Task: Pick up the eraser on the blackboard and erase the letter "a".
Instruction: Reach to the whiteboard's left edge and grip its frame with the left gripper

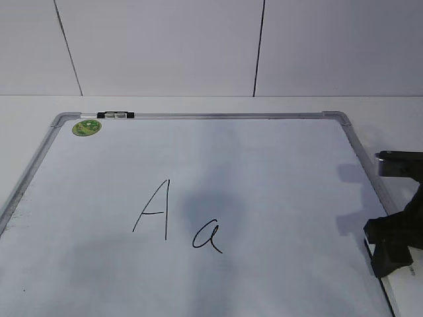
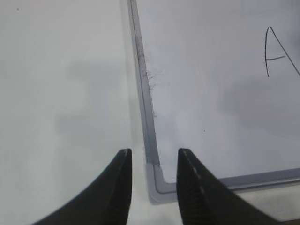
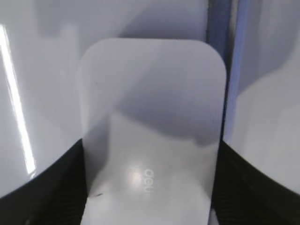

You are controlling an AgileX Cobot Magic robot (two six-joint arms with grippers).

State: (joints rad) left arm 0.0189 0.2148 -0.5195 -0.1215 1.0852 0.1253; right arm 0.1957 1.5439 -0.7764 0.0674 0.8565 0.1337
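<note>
The blackboard [image 1: 277,165] is a white dry-erase board with a silver frame, lying flat. The small cursive letter "a" [image 1: 207,236] is written near its middle, right of a tall capital "A" [image 1: 153,210]. The white eraser [image 3: 150,108] lies at the board's right edge, next to the frame [image 3: 220,28]; a strip of it shows in the exterior view [image 1: 401,290]. My right gripper [image 3: 150,159] straddles it, both fingers pressed against its long sides. My left gripper [image 2: 153,157] is open and empty above the board's near left corner [image 2: 157,180].
A round green sticker [image 1: 86,127] sits in the board's far left corner. A small black and silver clip [image 1: 115,115] sits on the far frame. White table [image 2: 61,93] surrounds the board; a white wall stands behind.
</note>
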